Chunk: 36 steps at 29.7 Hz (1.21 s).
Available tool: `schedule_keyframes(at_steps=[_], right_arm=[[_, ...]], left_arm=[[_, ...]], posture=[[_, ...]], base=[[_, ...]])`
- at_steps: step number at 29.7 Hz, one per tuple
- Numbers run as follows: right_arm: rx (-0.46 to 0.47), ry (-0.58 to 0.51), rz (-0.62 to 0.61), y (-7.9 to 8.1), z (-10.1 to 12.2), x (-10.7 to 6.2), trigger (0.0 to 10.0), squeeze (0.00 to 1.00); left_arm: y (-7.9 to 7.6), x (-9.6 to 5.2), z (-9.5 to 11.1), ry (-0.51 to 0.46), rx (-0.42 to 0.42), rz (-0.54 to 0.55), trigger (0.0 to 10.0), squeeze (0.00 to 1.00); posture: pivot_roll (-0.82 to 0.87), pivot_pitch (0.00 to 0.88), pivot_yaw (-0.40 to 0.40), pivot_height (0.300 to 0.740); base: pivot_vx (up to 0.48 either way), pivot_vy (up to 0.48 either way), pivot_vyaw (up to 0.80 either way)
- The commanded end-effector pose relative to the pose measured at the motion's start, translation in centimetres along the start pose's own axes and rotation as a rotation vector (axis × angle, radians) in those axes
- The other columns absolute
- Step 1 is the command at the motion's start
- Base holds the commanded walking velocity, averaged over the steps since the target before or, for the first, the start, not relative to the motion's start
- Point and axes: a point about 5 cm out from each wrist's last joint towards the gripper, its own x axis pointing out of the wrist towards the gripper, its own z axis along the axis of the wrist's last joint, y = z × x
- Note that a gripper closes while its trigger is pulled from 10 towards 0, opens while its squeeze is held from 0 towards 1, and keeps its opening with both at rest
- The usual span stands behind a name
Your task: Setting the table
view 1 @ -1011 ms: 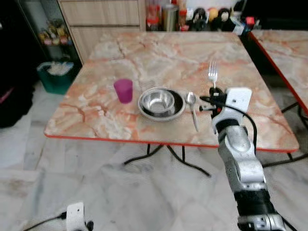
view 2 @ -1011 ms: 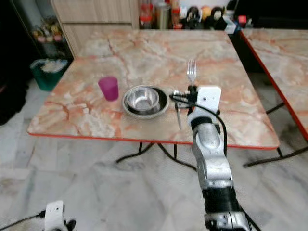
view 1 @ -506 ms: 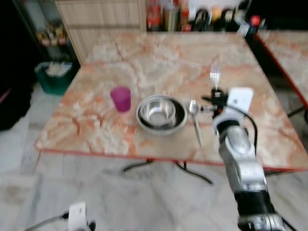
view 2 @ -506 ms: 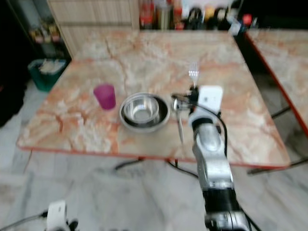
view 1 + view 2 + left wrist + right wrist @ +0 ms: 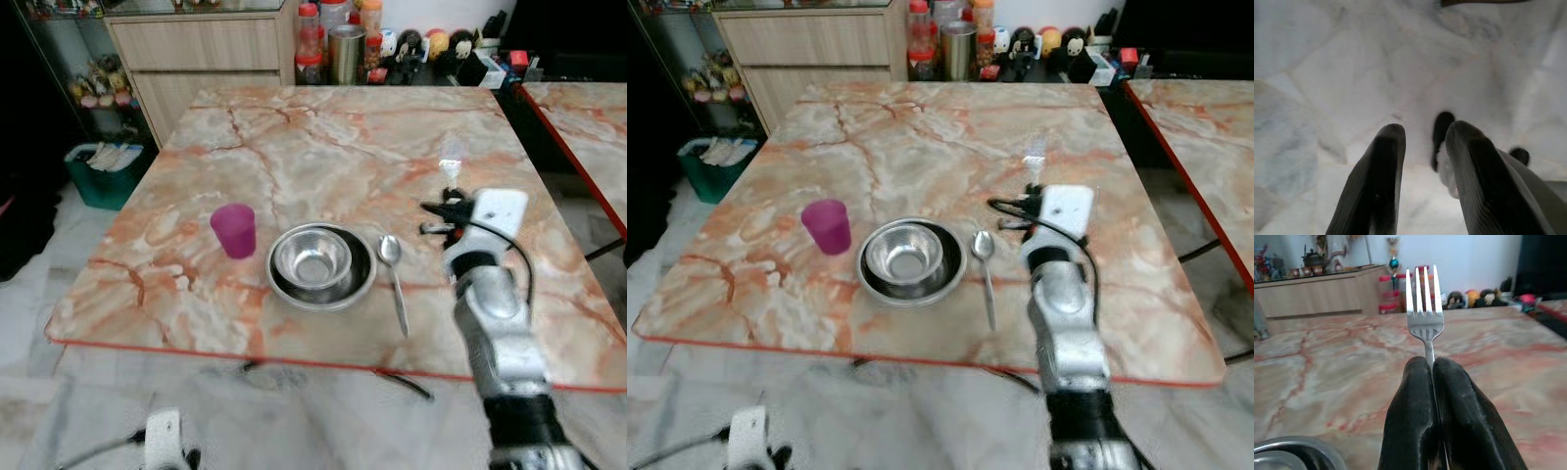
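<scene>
The left hand [image 5: 1420,186] hangs idle over the marble floor, fingers slightly parted. On the surface [image 5: 323,137], a spoon [image 5: 394,274] lies at three o'clock of the steel bowl [image 5: 318,264], purple cup [image 5: 234,230] at nine. The right hand [image 5: 1432,401], pinching the fork [image 5: 1424,308] upright, has drifted farther from the spoon; placement remains undone.

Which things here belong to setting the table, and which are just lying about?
Part of the job: fork held in the right pincer; spoon; steel bowl on its plate; purple cup; table.

Lying about: bottles and metal tin beyond the table; green bin.
</scene>
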Motion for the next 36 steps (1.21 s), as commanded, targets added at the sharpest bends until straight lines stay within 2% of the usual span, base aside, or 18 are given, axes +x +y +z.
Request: schedule_keyframes(at_steps=[1,5,12,17,30,36], right_arm=[[-0.026,0.014,-0.032,-1.1,-0.2,-0.4,10.0,0.00],[-0.034,0.050,-0.051,-1.5,-1.0,-0.9,10.0,0.00],[-0.066,0.207,-0.093,-2.3,-3.4,-2.0,10.0,0.00],[-0.027,0.283,-0.114,-2.5,-4.8,-2.3,10.0,0.00],[-0.002,0.351,-0.119,-2.7,-6.0,-2.0,10.0,0.00],[0.013,0.323,-0.099,-2.6,-5.7,-1.5,10.0,0.00]], left_arm=[[-0.1,0.0,-0.2,0.007,0.012,0.000,10.0,0.00],[-0.1,0.0,-0.2,0.004,0.004,0.000,10.0,0.00],[-0.2,0.0,-0.1,0.006,0.003,-0.007,10.0,0.00],[-0.3,0.0,0.0,0.004,0.002,-0.013,10.0,0.00],[-0.4,0.0,0.0,0.001,-0.002,-0.016,10.0,0.00],[-0.4,0.0,-0.1,0.001,-0.005,-0.012,10.0,0.00]], posture=[[-0.03,0.119,0.040,0.740],[-0.03,0.124,0.042,0.740],[-0.04,0.126,0.043,0.740],[-0.04,0.126,0.044,0.740],[-0.03,0.129,0.042,0.740],[-0.03,0.130,0.039,0.740]], base=[[0.000,0.000,0.00],[0.000,0.000,0.00],[0.000,0.000,0.00],[0.000,0.000,0.00],[0.000,0.000,0.00],[0.000,0.000,0.00]])
